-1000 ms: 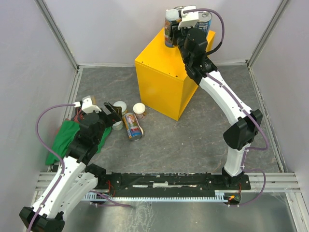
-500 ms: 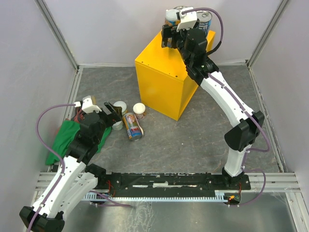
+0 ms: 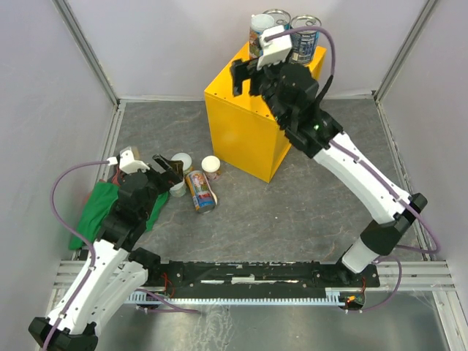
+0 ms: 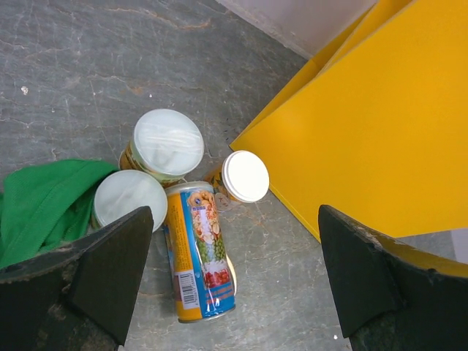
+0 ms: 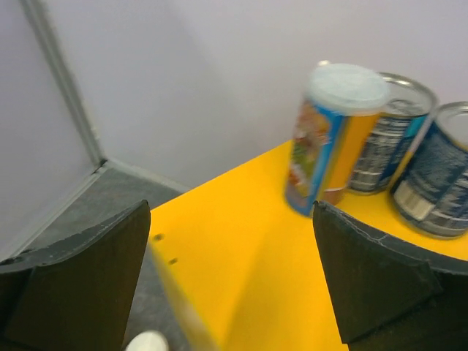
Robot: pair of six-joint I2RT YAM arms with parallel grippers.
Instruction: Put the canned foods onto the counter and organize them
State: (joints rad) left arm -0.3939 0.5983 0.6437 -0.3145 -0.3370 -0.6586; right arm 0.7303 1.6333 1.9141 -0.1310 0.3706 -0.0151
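Observation:
On the yellow counter (image 3: 245, 128) stand a tall slim can (image 3: 259, 31) and two wide blue-labelled cans (image 3: 278, 17) (image 3: 306, 38), all upright at its far edge. My right gripper (image 3: 246, 76) hovers open over the counter's near part, clear of the tall can (image 5: 330, 135) and holding nothing. On the floor a second tall can (image 4: 199, 252) lies on its side beside three small pale-lidded cans (image 4: 167, 143) (image 4: 130, 197) (image 4: 245, 176). My left gripper (image 4: 234, 281) hangs open above this group, empty.
A green cloth (image 4: 36, 208) lies crumpled at the left, touching one small can. The counter's yellow side (image 4: 380, 131) rises just right of the floor cans. Pale walls close in the stone-patterned floor (image 3: 307, 197).
My right gripper has opened, let go of the tall can on the counter, and drawn back toward the near left. The left arm has barely shifted.

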